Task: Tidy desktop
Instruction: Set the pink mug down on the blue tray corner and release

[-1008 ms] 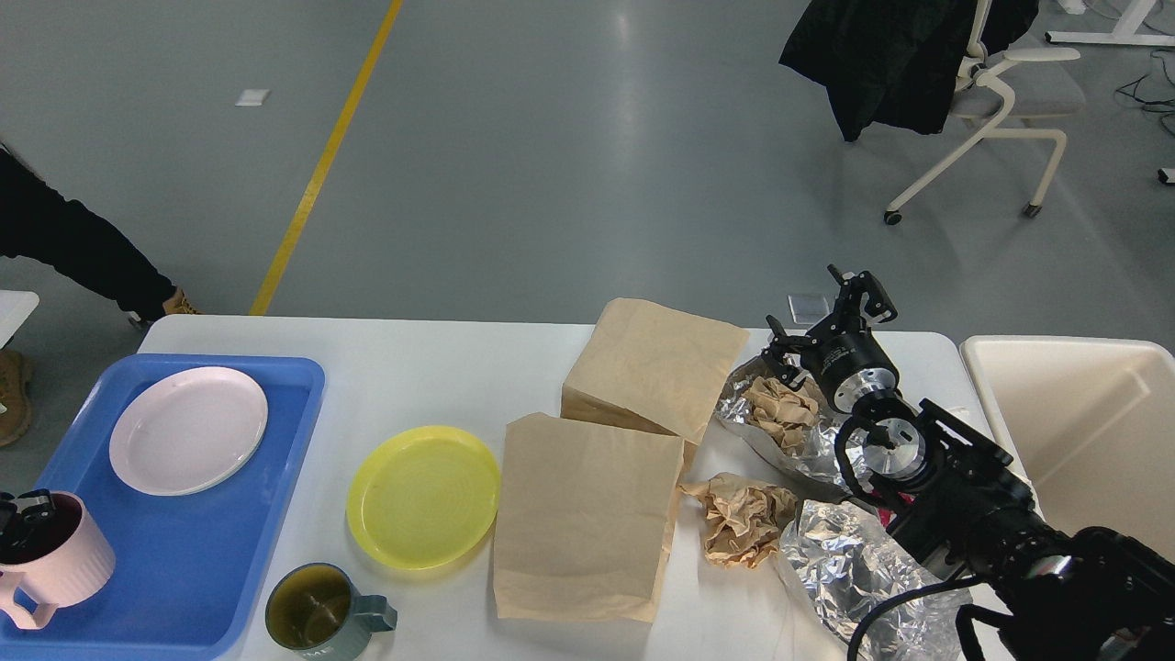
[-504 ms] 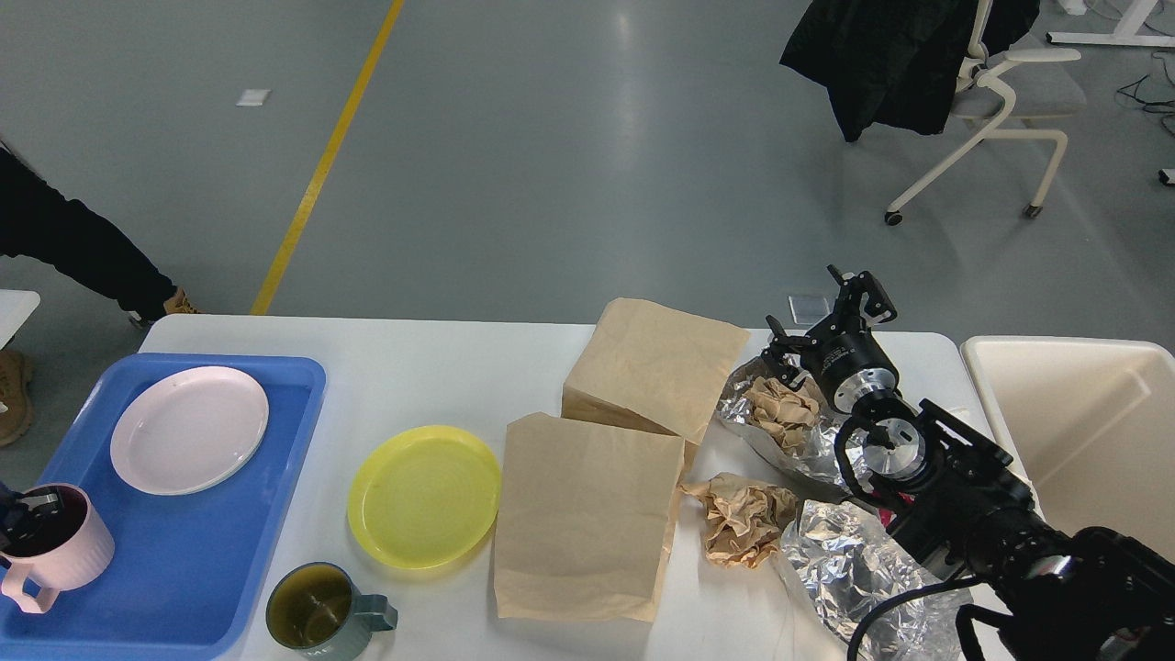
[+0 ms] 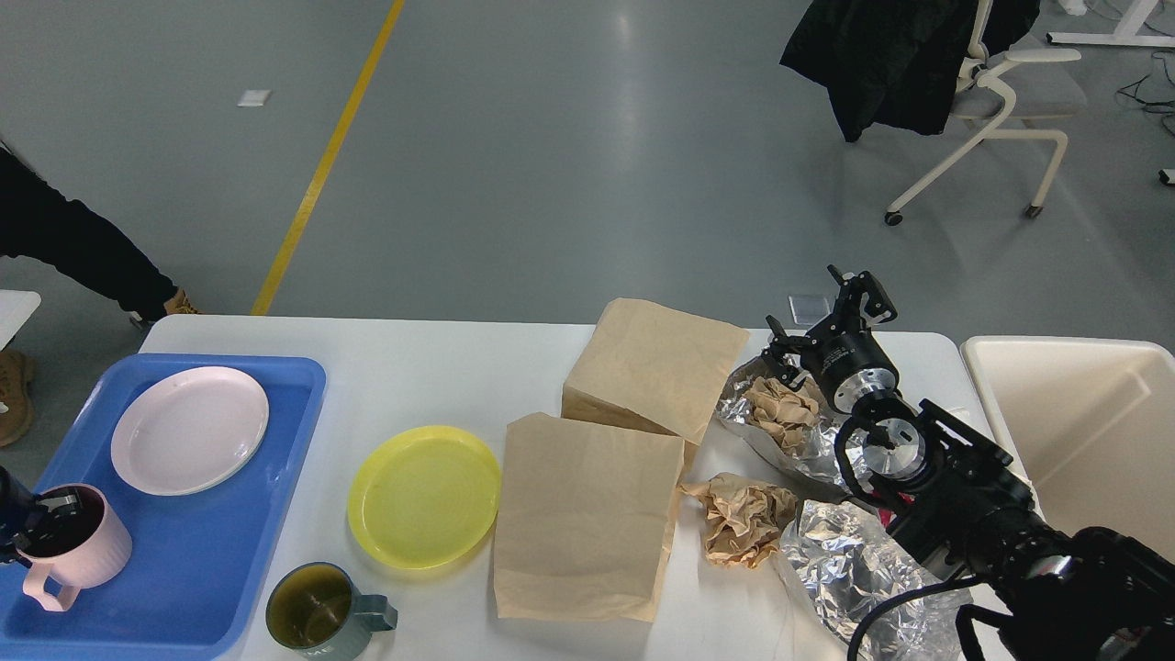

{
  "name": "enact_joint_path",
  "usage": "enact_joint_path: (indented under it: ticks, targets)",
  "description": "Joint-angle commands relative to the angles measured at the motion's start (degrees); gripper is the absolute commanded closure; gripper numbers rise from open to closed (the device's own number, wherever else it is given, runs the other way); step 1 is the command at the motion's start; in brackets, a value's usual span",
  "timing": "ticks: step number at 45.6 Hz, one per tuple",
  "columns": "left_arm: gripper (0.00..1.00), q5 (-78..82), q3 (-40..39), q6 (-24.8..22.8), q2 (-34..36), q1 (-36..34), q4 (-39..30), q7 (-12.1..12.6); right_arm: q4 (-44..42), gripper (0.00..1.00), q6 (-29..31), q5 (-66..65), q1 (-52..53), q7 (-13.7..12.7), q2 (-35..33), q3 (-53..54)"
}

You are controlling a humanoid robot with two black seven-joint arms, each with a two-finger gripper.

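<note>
Desktop, white w/ rounded corners, filled the lower part of head view, running from the blue tray at left to just short of the cream bin off its right end.

Left side: tray sat on the L end of the desktop. Pale pink plate lay flat in tray's far half. Pink ribbed mug at tray's near-left, tilted a bit, handle pointing down-left. L gripper barely in frame at the left edge, dark, at the mug's rim; looked to be gripping the rim, one finger inside, but fingers too small and dark to separate, so couldn't tell for sure.

Centre: yellow plate flat on desktop, just R of tray, apart from it. Green mug near front edge, below the yellow plate, handle to R. Two brown paper bags lay flat: near bag just beside the yellow plate, far bag behind it, the two overlapping at a corner.

Right side: crumpled brown paper beside near bag. More crumpled paper sat in an open foil wrap. Second foil piece near front edge, partly under R arm.

R gripper held above far-right desktop, over the foil wrap, fingers spread apart, nothing betw. them.
</note>
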Motion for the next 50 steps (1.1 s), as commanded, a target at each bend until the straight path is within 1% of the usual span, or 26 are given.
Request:
enact_joint_path:
  ticks: [1, 5, 8, 14, 17, 18, 24, 30, 35, 44, 47, 50]
  targets:
    - [0.68, -0.21, 0.0, 0.2, 0.11, -0.42, -0.28, -0.12, 0.0, 0.0, 0.01, 0.0, 0.0, 0.04, 0.0, 0.0]
    - [0.59, -0.38, 0.0, 0.2, 0.11, -0.25, -0.45, -0.29, 0.0, 0.0, 0.01, 0.0, 0.0, -0.05, 0.0, 0.0]
    - [0.47, -0.47, 0.0, -0.24, 0.19, -0.25, -1.07, -0.29, 0.0, 0.0, 0.01, 0.0, 0.0, 0.04, 0.0, 0.0]
    - [0.33, -0.47, 0.26, -0.68, 1.86, -0.69, -3.7, -0.03, 0.0, 0.0, 0.01, 0.0, 0.0, 0.04, 0.0, 0.0]
    - [0.23, -0.47, 0.61, -1.12, 3.09, -1.12, -4.67, -0.03, 0.0, 0.0, -0.07, 0.0, 0.0, -0.05, 0.0, 0.0]
    - [0.22, -0.47, 0.7, -1.21, 3.62, -1.47, -5.2, -0.03, 0.0, 0.0, -0.07, 0.0, 0.0, -0.05, 0.0, 0.0]
    - [0.2, -0.47, 1.57, -2.08, 7.57, -5.16, -10.73, 0.06, 0.0, 0.0, 0.01, 0.0, 0.0, 0.04, 0.0, 0.0]
    - [0.19, -0.47, 4.91, -4.81, 10.92, -10.7, -15.04, -0.03, 0.0, 0.0, 0.01, 0.0, 0.0, 0.04, 0.0, 0.0]
    - [0.18, -0.56, 7.81, -7.27, 11.18, -14.57, -15.31, -0.47, 0.0, 0.0, 0.01, 0.0, 0.0, -0.05, 0.0, 0.0]
    - [0.16, -0.56, 13.35, -13.93, 13.55, -23.7, -15.48, -0.56, 0.0, 0.0, 0.01, 0.0, 0.0, 0.04, 0.0, 0.0]
    - [0.16, -0.56, 15.81, -13.93, 14.26, -28.35, -16.01, -0.56, 0.0, 0.0, -0.07, 0.0, 0.0, 0.04, 0.0, 0.0]
    - [0.16, -0.56, 19.06, -13.93, 14.52, -34.59, -16.19, -0.64, 0.0, 0.0, 0.01, 0.0, 0.0, 0.04, 0.0, 0.0]
